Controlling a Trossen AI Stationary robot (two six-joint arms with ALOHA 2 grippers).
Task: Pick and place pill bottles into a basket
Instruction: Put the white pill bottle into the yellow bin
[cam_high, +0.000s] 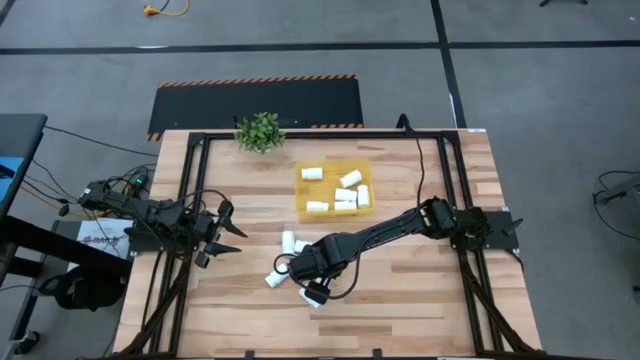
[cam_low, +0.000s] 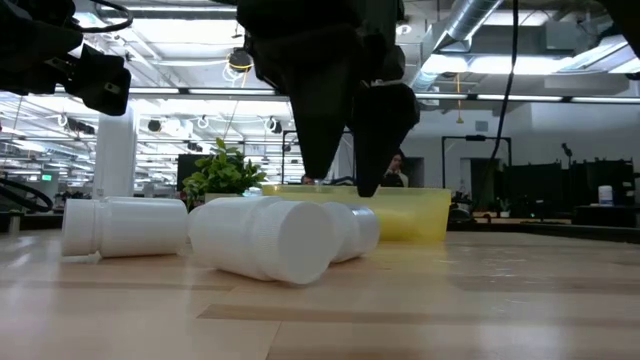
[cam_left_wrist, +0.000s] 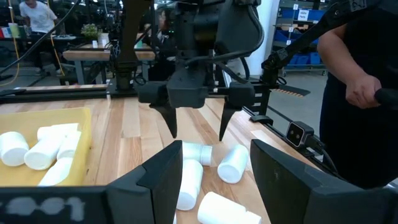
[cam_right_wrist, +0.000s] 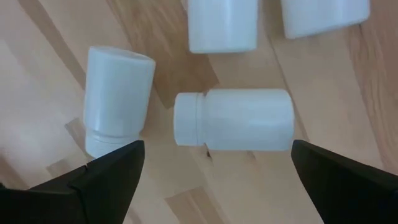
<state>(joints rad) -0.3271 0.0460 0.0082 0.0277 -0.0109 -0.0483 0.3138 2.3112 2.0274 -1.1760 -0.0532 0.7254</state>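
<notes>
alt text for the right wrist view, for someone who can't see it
Looking down past the open right gripper, a white pill bottle lies on its side on the wooden table between the fingers. Another bottle lies beside it, and two more are partly visible beyond.

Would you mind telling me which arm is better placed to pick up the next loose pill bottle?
The right. Its open claw hangs directly over a lying pill bottle, fingers either side. The left claw waits near the table's left edge, farther off.
</notes>
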